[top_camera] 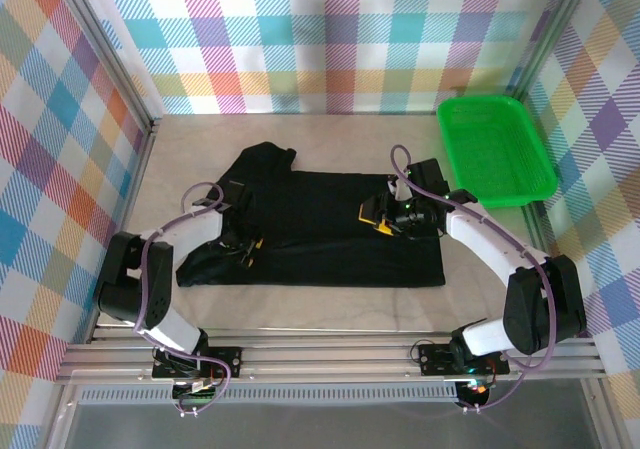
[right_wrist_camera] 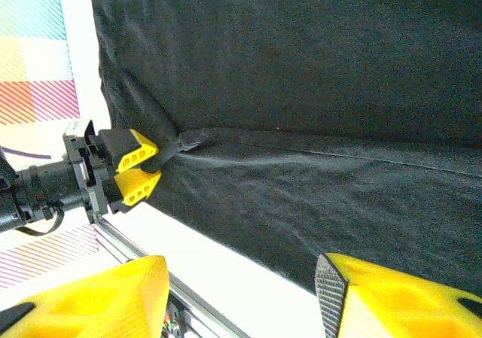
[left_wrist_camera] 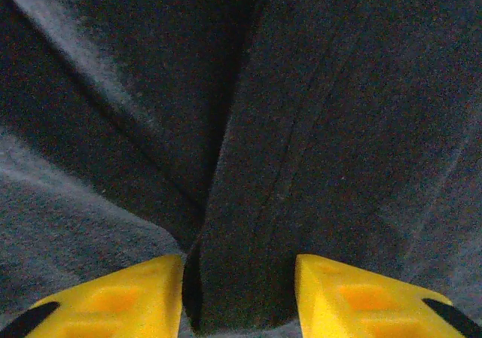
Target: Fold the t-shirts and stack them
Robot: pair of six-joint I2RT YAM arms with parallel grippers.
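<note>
The shirt (top_camera: pixel 320 244) is lying spread on the table (top_camera: pixel 330 299), left of the basket (top_camera: pixel 495 149). The left gripper (top_camera: pixel 248 252) is closing on a ridge of cloth near the shirt's left end. The right gripper (top_camera: pixel 378 217) is hovering over the shirt, jaws wide, holding nothing. Folding is looking barely begun (one shirt showing), and stacking is waiting.

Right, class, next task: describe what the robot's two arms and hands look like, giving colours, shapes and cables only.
The left arm and right arm each have white rounded links between bulky black joints. A greyish-purple cable loops along each. The left hand and right hand carry bright yellow wedge-shaped fingers with moulded hollows and dark pads, on black bodies.
</note>
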